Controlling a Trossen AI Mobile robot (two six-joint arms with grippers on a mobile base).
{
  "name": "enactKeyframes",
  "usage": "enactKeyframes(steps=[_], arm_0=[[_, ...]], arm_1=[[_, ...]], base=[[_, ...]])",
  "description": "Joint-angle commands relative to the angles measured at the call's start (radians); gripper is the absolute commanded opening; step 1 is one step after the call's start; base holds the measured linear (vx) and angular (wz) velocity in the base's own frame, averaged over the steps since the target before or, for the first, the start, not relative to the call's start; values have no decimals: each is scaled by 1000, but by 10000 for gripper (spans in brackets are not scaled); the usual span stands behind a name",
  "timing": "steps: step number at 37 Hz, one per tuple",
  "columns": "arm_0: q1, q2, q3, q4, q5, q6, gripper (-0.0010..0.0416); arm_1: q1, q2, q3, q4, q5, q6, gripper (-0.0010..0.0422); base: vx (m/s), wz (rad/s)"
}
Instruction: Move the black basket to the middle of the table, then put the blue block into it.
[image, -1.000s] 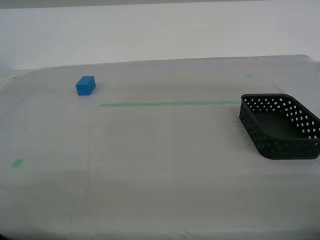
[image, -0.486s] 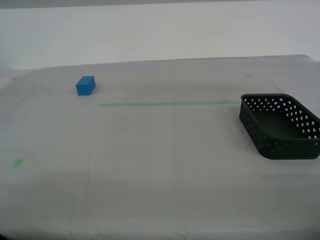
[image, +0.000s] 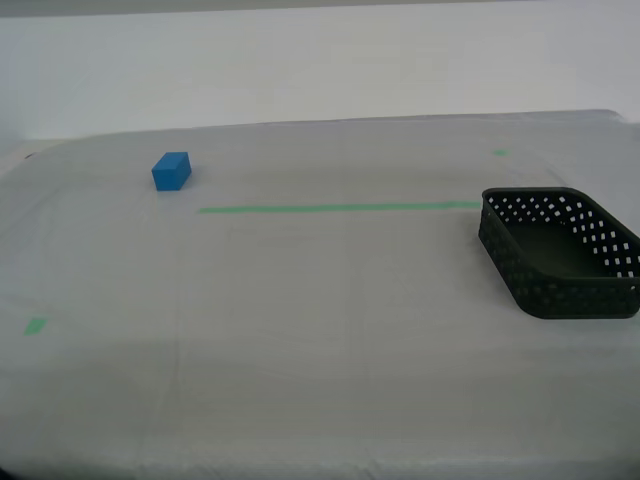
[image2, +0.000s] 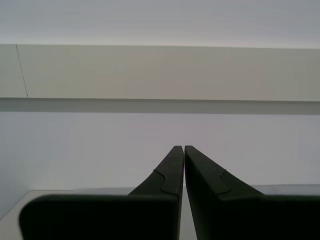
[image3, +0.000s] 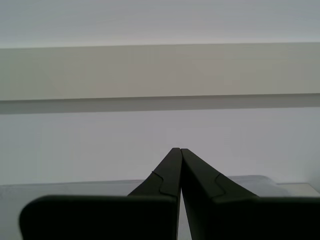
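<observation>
Two task items on the table (image: 300, 340), both untouched, neither arm visible in the exterior view.

Black basket (image: 560, 252): sits at the right edge of the exterior frame, a bit below mid-height, partly cut off by the frame edge. Upright, open side up, nothing inside as far as visible. Perforated walls, rounded corners. Its far left corner is just beside the right end of the green tape line (image: 340, 208); can't tell if they touch.

Blue block (image: 171, 171): upper left of the exterior frame, resting flat on the sheeting, beyond the tape line's left end and slightly further left. Well apart from the basket, with nearly the full tape line between them.

Small green marks: one at lower left (image: 35, 326), one at upper right near the table's far edge (image: 500, 152).

My first gripper (image3: 179, 150): fingers pressed together at the tips, nothing between them. Its camera looks out at a pale wall with a horizontal band; only a strip of table surface shows low in the frame behind the fingers.

My second gripper (image2: 183, 147): same posture, tips closed together with only a hairline gap, holding nothing. Same wall and band ahead, a thin vertical seam on the band toward that frame's upper left.

Neither wrist view shows the basket or the block.
</observation>
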Motion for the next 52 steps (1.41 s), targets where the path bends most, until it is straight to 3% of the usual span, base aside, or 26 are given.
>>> enactKeyframes(steps=[1, 20, 40, 52], arm_0=[[1, -3, 2, 2, -1, 12, 0], [1, -21, 270, -570, -1, 20, 0], [1, -21, 582, -1067, -1, 21, 0], [1, 42, 786, -1424, 0, 48, 0]], arm_1=[[0, 0, 0, 3, 0, 1, 0], [0, 0, 0, 3, 0, 1, 0], [0, 0, 0, 3, 0, 2, 0], [0, 0, 0, 3, 0, 1, 0]], base=[[0, 0], [0, 0], [0, 0], [0, 0]])
